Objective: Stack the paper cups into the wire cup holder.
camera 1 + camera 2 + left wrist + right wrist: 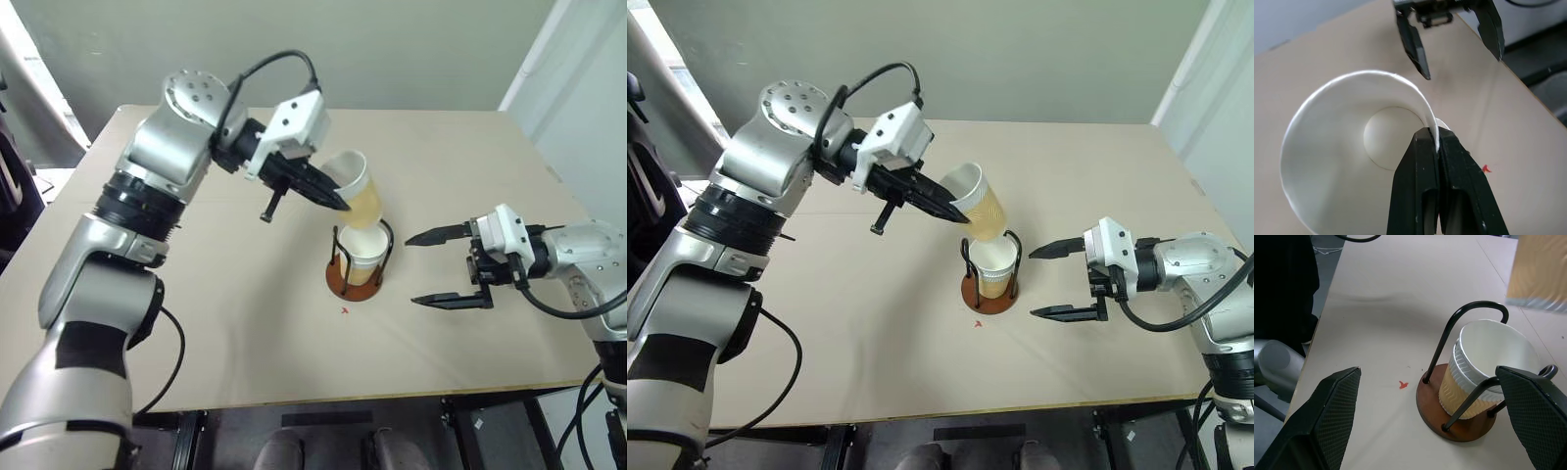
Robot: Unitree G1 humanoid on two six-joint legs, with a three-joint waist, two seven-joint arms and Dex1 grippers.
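- Near the middle of the table [196,323], the wire cup holder [355,281] stands upright on its round reddish-brown base, with black wire loops rising around it.
- Inside the holder sit two nested paper cups [1484,367], white rims up; the right wrist view shows two rims, one inside the other.
- Just above the holder, towards 12 o'clock from it, the third paper cup [978,206] is held in the air, tilted, its mouth turned towards 10 o'clock and its bottom pointing down at the cups in the holder.
- The left gripper [958,211] is clamped on the rim of this tilted cup: one black finger is inside the wall and one outside, pressed together on the paper, as the left wrist view shows clearly.
- At 3 o'clock from the holder, the right gripper [439,266] hangs above the table with its two black fingers wide apart, pointing at the holder. It holds nothing and is apart from the wires.
- A small red mark [344,310] lies on the table just beside the base, at about 7 o'clock.
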